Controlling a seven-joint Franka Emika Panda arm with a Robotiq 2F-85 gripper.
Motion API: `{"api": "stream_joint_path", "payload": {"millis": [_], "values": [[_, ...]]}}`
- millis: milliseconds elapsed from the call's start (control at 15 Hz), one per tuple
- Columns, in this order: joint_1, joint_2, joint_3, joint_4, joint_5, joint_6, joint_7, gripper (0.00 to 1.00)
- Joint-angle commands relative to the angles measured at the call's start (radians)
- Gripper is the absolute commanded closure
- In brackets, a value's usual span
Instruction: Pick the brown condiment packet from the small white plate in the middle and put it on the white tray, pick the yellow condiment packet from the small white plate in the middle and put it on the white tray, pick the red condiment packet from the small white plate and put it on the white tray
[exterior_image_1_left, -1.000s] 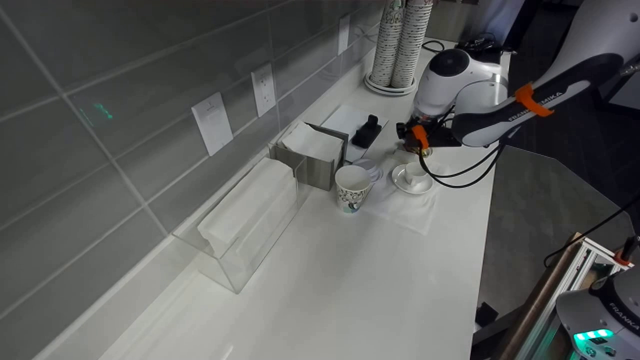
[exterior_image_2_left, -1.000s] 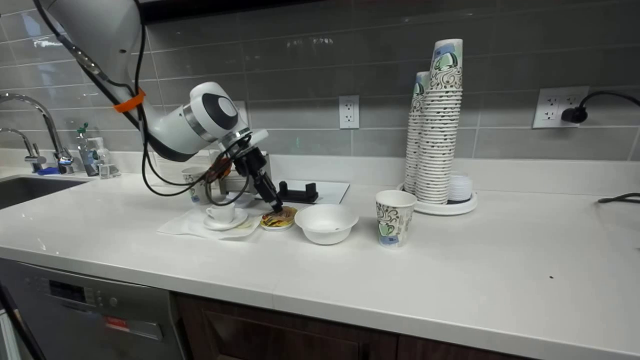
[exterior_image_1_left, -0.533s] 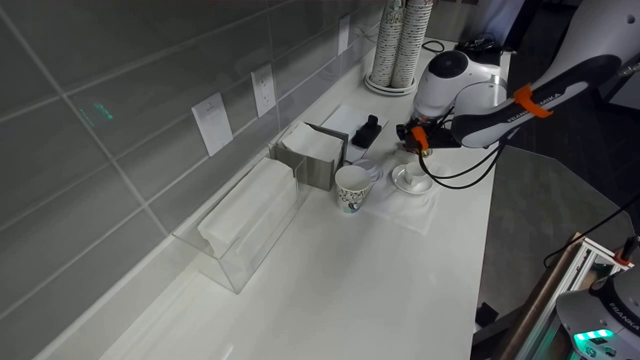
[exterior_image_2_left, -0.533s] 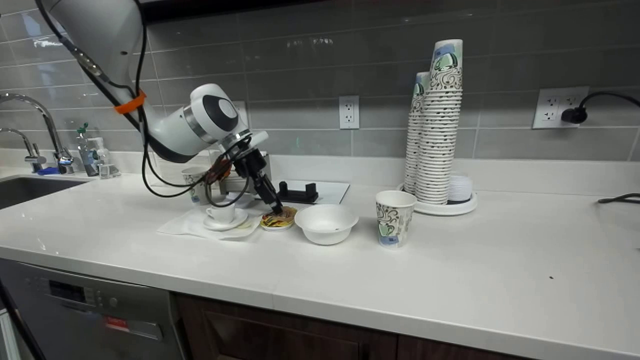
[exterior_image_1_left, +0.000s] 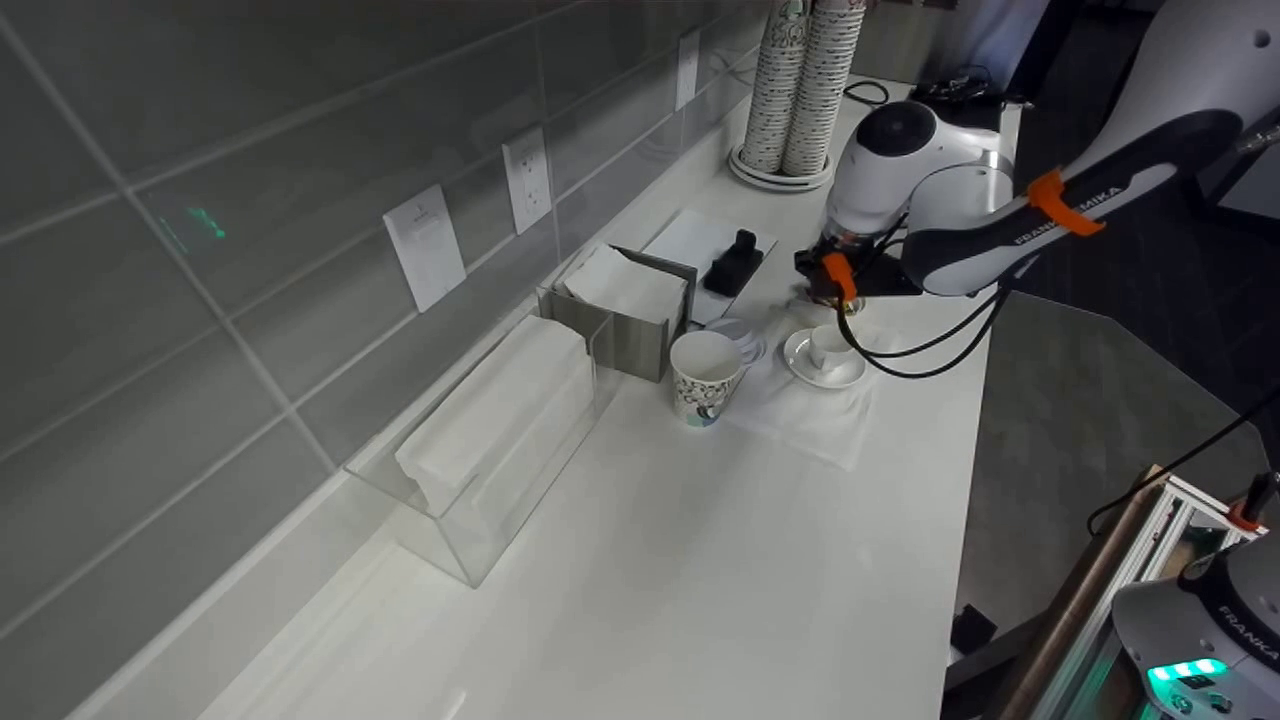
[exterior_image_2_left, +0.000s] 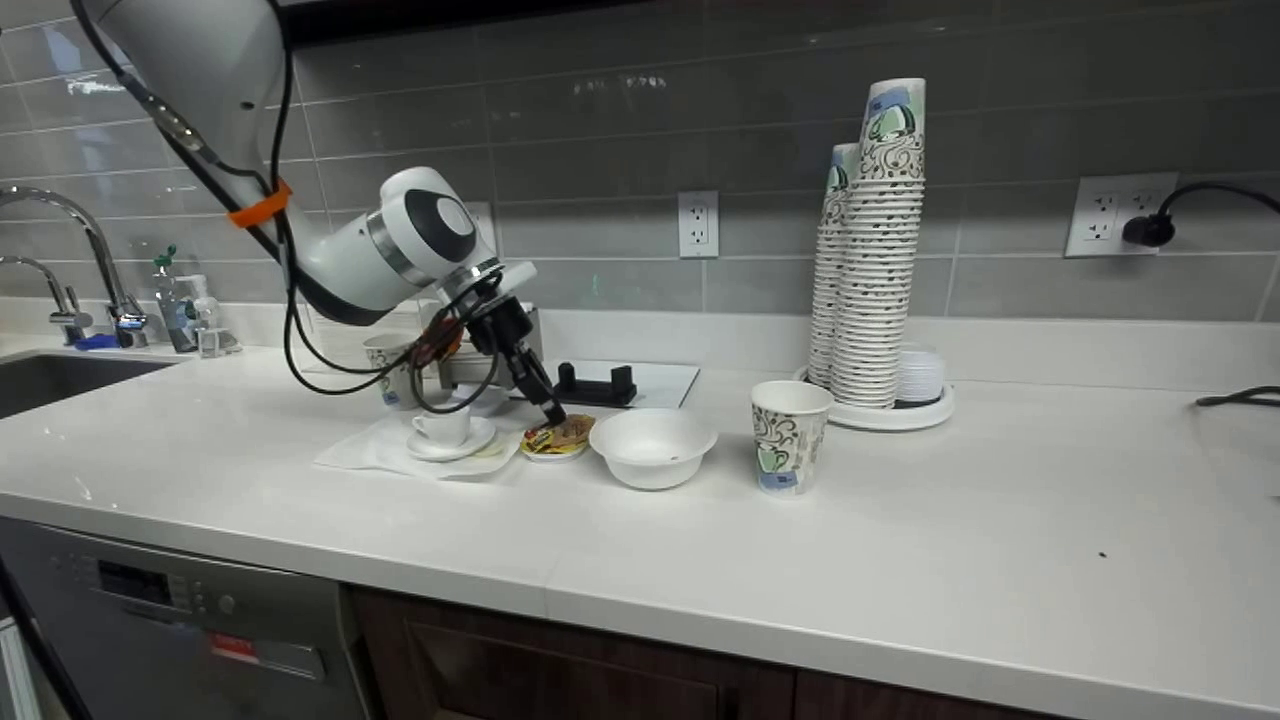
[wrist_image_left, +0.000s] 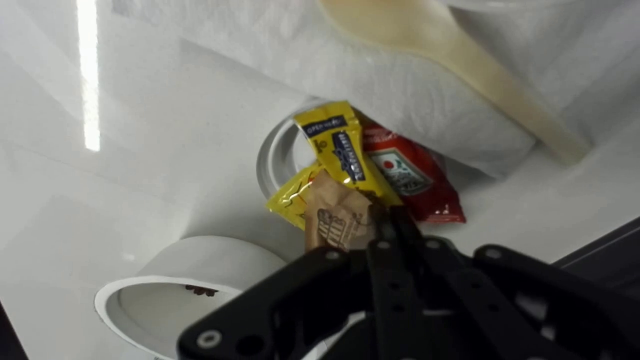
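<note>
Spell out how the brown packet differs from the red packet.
The brown packet is tan with dark lettering; the red packet is deep red with a whitish label. In the wrist view, the brown packet lies nearer the bowl, the red packet nearer the spoon. Both bear print and share the small white plate.

Near the tiled wall (exterior_image_2_left: 600, 130), two tall stacks of paper cups (exterior_image_2_left: 890, 290). One patterned cup (exterior_image_2_left: 790, 440) upright on the counter (exterior_image_2_left: 950, 540), near a white bowl (exterior_image_2_left: 650, 460). Teacup (exterior_image_2_left: 443, 428) on saucer (exterior_image_2_left: 483, 433), on white paper (exterior_image_2_left: 365, 450). Wrist view: pale spoon (wrist_image_left: 470, 60) on paper. Clear box (exterior_image_1_left: 455, 545) holds folded towels (exterior_image_1_left: 500, 410). Black plug (exterior_image_2_left: 1148, 230) sits in wall outlet (exterior_image_2_left: 1098, 212).
</note>
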Motion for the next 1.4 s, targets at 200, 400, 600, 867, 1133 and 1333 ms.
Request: {"api": "stream_joint_path", "payload": {"millis": [200,400,600,867,1133,1333], "values": [[0.032,-0.009,-0.028,0.017,-0.082,-0.01,0.08,1.0],[0.035,-0.03,-0.025,0.014,-0.112,-0.015,0.114,1.0],[0.03,-0.064,-0.018,-0.001,-0.127,-0.017,0.138,1.0],[0.017,-0.104,-0.011,-0.013,-0.152,0.004,0.183,1.0],[0.017,-0.12,-0.022,-0.015,-0.171,0.085,0.246,1.0],[0.003,-0.098,-0.033,0.002,-0.213,0.207,0.283,1.0]]}}
